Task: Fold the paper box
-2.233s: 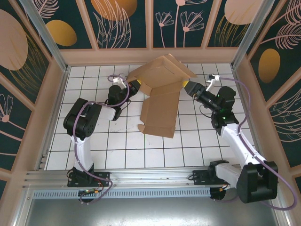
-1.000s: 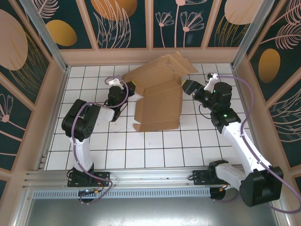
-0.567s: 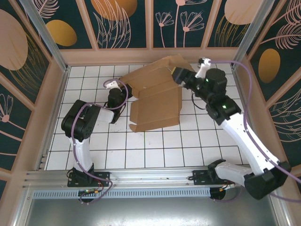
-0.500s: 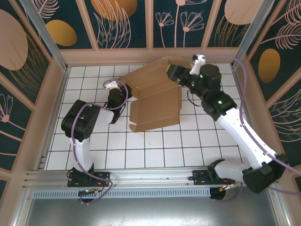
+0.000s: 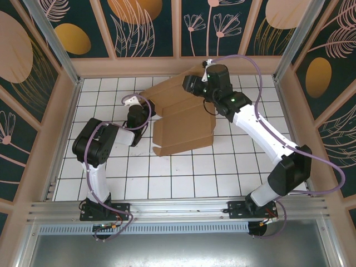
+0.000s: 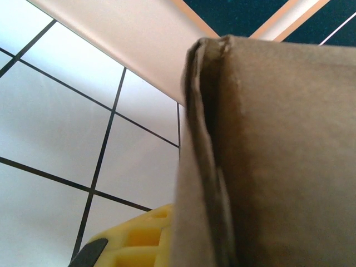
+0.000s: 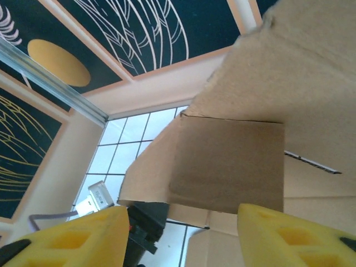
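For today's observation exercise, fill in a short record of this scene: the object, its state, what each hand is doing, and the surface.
object: paper box, plain brown cardboard
state: partly folded, far flaps raised
left hand: shut on the box's left edge
right hand: open, at the raised far flap
surface: white tiled table

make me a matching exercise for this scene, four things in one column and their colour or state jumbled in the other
Things:
1. left gripper
2. right gripper
3. paper box
4. table

Colour or state:
A. white tiles with dark grid lines
B. brown cardboard, partly folded
C. fingers apart by the box's far flap
D. shut on the box's left edge

Pairs: 1-D, 2-C, 3-B, 4-A
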### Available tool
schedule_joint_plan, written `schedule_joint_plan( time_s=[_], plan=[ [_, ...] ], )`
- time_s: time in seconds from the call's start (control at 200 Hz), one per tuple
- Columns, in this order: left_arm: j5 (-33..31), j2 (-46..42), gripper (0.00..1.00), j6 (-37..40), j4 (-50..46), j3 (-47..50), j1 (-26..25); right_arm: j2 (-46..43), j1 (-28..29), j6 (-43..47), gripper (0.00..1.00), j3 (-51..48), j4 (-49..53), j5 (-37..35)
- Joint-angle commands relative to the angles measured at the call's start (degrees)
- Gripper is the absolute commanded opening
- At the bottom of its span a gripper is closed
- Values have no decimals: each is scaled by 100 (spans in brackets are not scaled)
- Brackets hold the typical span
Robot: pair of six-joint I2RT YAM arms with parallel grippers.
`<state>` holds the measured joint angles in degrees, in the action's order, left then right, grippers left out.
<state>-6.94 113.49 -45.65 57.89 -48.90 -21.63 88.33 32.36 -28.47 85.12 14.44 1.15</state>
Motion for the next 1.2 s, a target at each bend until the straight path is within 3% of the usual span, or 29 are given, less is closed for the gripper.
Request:
schedule_joint_plan(
  time_s=[0.0,0.27,0.48,0.561,0.701,0.871,0.906,0.961,1.051,1.196],
  plan=[
    [-3,-205,0,11,266,48,8,51,-70,-139,49,234,44,284],
    [97,-203,0,56,198,8,9,331,-65,-165,45,316,-118,793],
    [114,-188,0,53,172,38,9,539,-72,-115,43,566,-98,786],
    [99,-204,0,89,153,56,9,566,-67,-106,35,593,-107,773],
    [96,-214,0,112,117,76,9,584,-230,-133,0,602,-70,808],
    [110,-224,0,118,105,102,9,465,-222,-127,0,522,-191,830],
    [105,-222,0,109,106,84,9,383,-208,-76,14,461,-289,858],
    [104,-214,0,92,68,59,9,210,-179,58,46,341,-447,870],
    [118,-222,0,69,6,14,9,-169,-177,353,77,24,-628,870],
    [136,-288,0,77,-407,-107,9,-1174,-294,1207,82,-799,-876,822]
  ],
)
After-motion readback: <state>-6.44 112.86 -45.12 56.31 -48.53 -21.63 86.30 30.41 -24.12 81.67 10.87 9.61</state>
